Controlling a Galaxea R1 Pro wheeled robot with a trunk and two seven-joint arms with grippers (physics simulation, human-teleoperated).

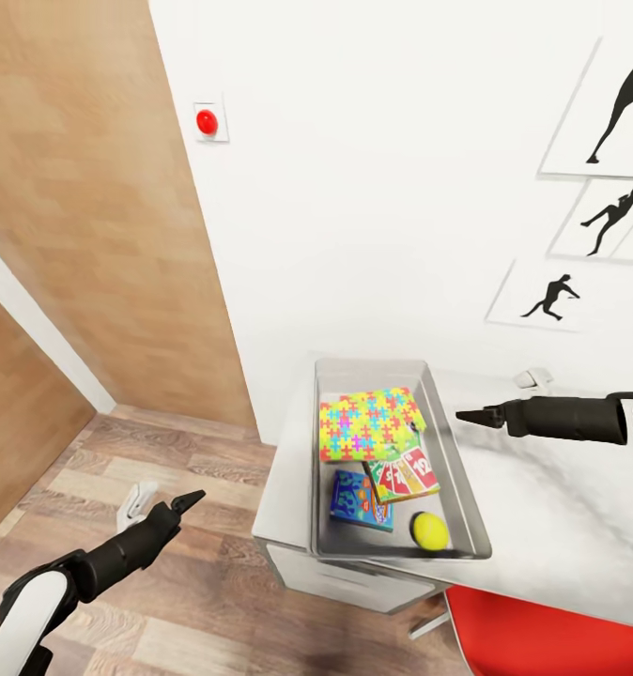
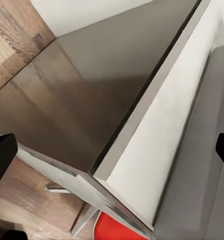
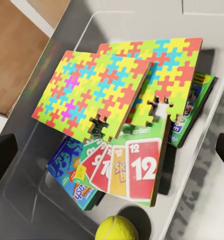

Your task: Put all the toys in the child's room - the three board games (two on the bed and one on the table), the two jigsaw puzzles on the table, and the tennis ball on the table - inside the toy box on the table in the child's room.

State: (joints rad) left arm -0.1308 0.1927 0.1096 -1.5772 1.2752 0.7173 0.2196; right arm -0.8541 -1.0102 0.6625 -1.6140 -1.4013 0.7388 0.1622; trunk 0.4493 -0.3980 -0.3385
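The grey toy box [image 1: 473,502] sits at the left end of the pale table [image 1: 561,507]. Inside it, two jigsaw puzzles [image 1: 368,424] [image 3: 92,92] overlap on top. Under them lie three board games: a card-print one [image 3: 134,165], a blue one [image 1: 359,498] [image 3: 69,175] and a green one [image 3: 196,102]. The tennis ball [image 1: 430,530] [image 3: 116,229] rests in the near corner. My right gripper [image 1: 471,414] [image 3: 112,155] hovers open over the box's right rim, empty. Low beside the table's left end, my left gripper [image 1: 190,500] [image 2: 112,155] is open and empty.
A red chair [image 1: 542,638] [image 2: 116,227] is tucked under the table's near edge. A small white part of my right arm shows over the table by the wall. A wooden door [image 1: 91,188] stands left, over plank floor [image 1: 166,601]. Silhouette pictures [image 1: 553,296] hang on the wall.
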